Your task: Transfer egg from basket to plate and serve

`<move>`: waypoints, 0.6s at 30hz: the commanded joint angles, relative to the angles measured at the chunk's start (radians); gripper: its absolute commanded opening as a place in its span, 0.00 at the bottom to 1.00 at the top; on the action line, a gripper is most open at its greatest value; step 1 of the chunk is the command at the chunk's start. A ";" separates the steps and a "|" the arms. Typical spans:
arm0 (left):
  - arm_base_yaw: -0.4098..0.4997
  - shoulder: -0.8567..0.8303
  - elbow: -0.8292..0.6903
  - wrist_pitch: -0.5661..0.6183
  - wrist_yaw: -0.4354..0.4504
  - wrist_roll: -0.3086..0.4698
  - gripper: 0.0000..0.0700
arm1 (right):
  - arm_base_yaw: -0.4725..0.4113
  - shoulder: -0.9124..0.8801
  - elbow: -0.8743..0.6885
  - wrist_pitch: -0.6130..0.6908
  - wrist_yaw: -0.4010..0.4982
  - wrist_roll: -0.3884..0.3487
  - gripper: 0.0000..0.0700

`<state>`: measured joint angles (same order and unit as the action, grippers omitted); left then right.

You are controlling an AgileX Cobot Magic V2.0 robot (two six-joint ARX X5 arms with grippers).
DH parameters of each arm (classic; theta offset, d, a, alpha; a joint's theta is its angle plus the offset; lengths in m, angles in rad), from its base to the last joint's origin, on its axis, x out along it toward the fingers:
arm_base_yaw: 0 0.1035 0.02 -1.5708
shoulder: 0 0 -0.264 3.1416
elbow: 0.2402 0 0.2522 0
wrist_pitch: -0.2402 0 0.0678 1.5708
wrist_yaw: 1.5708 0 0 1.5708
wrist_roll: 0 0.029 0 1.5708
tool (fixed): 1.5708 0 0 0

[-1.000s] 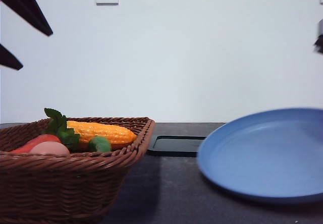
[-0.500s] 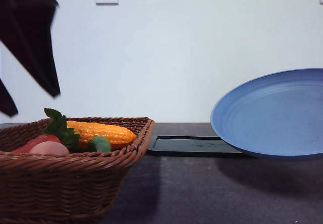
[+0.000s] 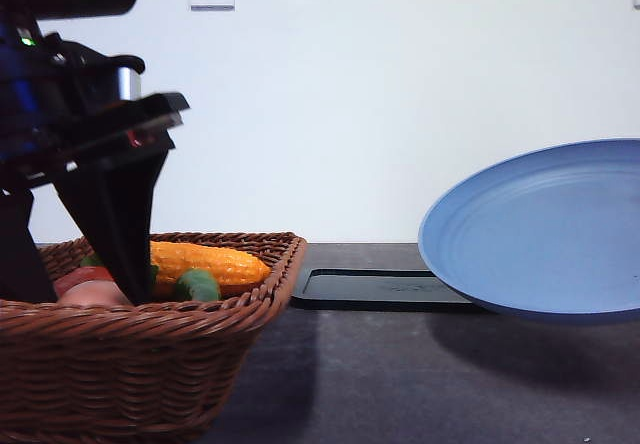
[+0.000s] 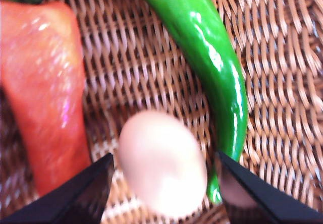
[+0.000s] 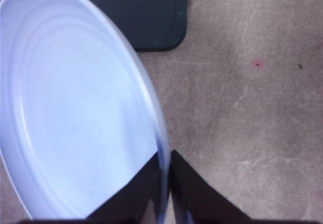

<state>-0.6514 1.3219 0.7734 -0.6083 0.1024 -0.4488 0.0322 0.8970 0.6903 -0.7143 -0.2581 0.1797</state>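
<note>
Your left fingers (image 4: 162, 183) stand wide apart with the egg (image 4: 162, 169) between them, and neither pad looks to be touching the shell. The egg lies on the weave of the basket (image 4: 141, 77), with the carrot (image 4: 43, 98) close on one side and the green pepper (image 4: 214, 72) curving close past the other. One finger (image 4: 252, 193) sits right against the pepper's tip, so you risk catching it along with the egg when you close.

From the front, the left gripper (image 3: 75, 254) reaches down inside the basket (image 3: 150, 364), and the egg (image 3: 95, 294) shows just above the near rim, beside the corn (image 3: 205, 262).

To do this step well, centre the fingers on the egg's broadest part, go low enough to get under its curve, then close slowly. The shell is smooth and rounded, so I judge it could squirt out under a fast or off-centre squeeze.

Your right fingers (image 5: 162, 193) are pinched on the rim of the plate (image 5: 75, 108), holding it tilted above the desk (image 5: 242, 108). From the front, the plate (image 3: 540, 229) hangs well apart from the basket, with the black tray (image 3: 370, 286) behind it. Level it before the egg arrives.
</note>
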 commanded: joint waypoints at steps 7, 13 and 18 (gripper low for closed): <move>-0.010 0.048 0.017 0.022 -0.006 -0.006 0.58 | 0.000 0.002 0.011 0.011 -0.006 -0.001 0.00; -0.010 0.049 0.017 0.021 -0.006 -0.002 0.48 | 0.000 0.002 0.011 0.012 -0.006 -0.001 0.00; -0.010 0.049 0.017 0.015 -0.006 0.032 0.33 | 0.000 0.002 0.011 0.025 -0.006 0.003 0.00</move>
<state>-0.6514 1.3548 0.7750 -0.5950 0.1024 -0.4352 0.0322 0.8970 0.6903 -0.7066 -0.2581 0.1799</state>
